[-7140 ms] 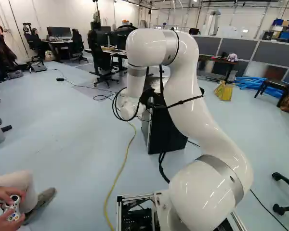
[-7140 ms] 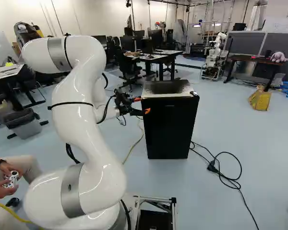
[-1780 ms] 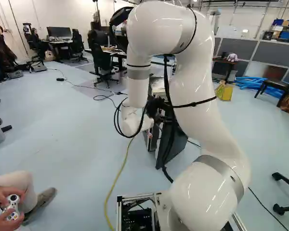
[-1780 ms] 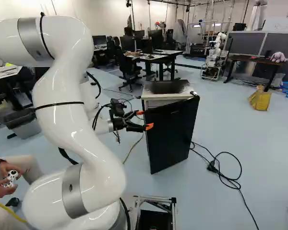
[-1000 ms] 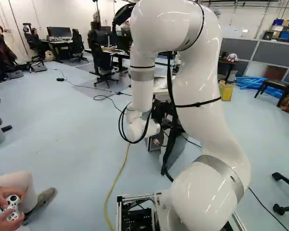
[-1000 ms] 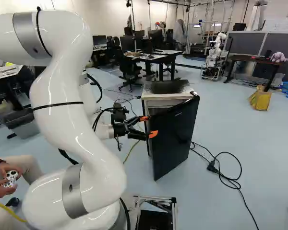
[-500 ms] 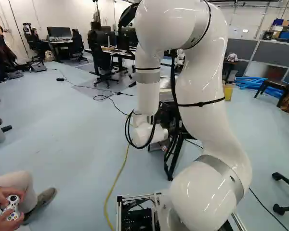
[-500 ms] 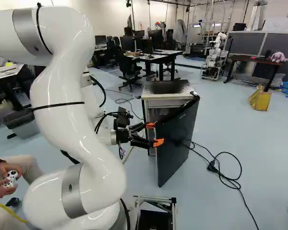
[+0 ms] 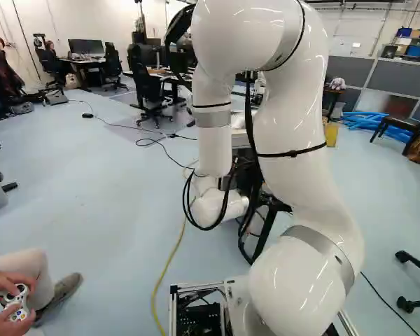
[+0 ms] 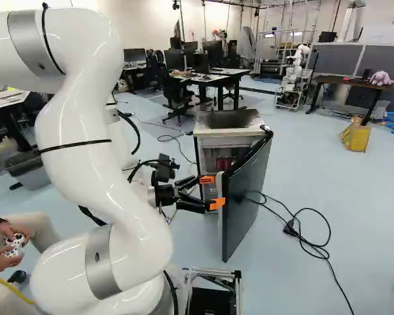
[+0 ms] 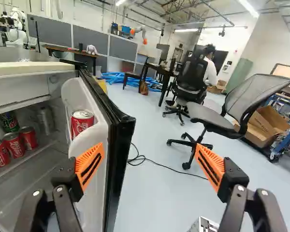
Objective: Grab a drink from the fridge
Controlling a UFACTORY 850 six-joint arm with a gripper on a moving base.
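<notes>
In the right base view my gripper (image 10: 212, 191) stands open at the free edge of the black fridge door (image 10: 248, 193), which is swung partway out from the small fridge (image 10: 228, 123). Seen from the wrist, the gripper (image 11: 150, 162) has one orange-padded finger over the door's white inner side (image 11: 93, 130); the other is well clear of the door. Nothing is gripped. A red can (image 11: 82, 122) sits in the door shelf. Inside the fridge are several red cans (image 11: 13, 145) and a green one (image 11: 8, 122). The arm hides most of the fridge in the left base view.
A black cable (image 10: 305, 226) lies on the floor right of the fridge, and a yellow one (image 9: 169, 262) runs left of the base. Office chairs (image 11: 215, 116) stand beyond the door. Another robot (image 10: 294, 75) is at the back. A seated person's hands (image 9: 12, 301) hold a controller.
The fridge door has swung further out, showing more of the interior. My gripper has moved nearer the base and slightly to the right with the door's edge, still open. The base has not moved.
</notes>
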